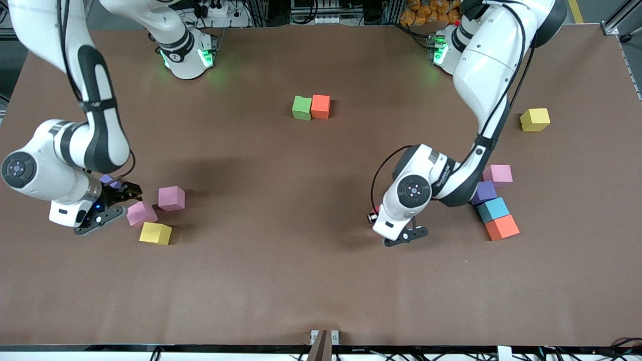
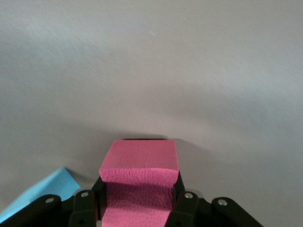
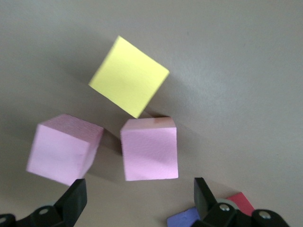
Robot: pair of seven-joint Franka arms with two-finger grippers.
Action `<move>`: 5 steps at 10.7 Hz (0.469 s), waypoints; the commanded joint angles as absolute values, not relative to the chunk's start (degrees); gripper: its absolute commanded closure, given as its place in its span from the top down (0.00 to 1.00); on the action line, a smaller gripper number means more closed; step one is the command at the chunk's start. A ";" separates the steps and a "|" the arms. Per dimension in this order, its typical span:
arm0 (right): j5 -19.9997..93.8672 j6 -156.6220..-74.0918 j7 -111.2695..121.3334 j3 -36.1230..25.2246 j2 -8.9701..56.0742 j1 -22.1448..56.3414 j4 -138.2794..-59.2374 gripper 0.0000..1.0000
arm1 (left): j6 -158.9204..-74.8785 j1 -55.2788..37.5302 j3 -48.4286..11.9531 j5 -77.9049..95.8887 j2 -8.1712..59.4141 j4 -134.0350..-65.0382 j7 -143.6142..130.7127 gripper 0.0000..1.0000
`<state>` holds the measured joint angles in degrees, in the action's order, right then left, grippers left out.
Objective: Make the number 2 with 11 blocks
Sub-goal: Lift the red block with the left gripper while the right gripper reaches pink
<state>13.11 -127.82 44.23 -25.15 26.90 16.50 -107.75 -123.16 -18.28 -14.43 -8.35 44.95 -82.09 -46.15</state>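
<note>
Left gripper (image 1: 396, 235) low over bare table beside orange block (image 1: 502, 227) and light blue block (image 1: 493, 209), fingers clamped on hot-pink block (image 2: 139, 182). Lift straight up before carrying, to avoid dragging foam.

Right gripper (image 1: 113, 203) moves by cluster toward right arm's end: yellow block (image 1: 155, 233) nearest camera, two pink blocks (image 1: 142, 213) farther; jaws wide, empty.

Green-orange pair (image 1: 311, 107) farthest. Judged target: set the held cube flush, edges aligned.
</note>
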 commanded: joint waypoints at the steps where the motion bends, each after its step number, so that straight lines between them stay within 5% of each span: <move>1: 15.29 -129.37 45.88 -23.82 30.66 14.85 -105.56 1.00 | -121.91 -18.45 -17.65 -9.93 35.54 -90.67 -38.99 0.09; 5: 15.38 -132.62 46.84 -20.66 32.69 12.14 -105.21 1.00 | -121.73 -18.54 -26.44 -11.59 29.72 -99.91 -24.20 0.02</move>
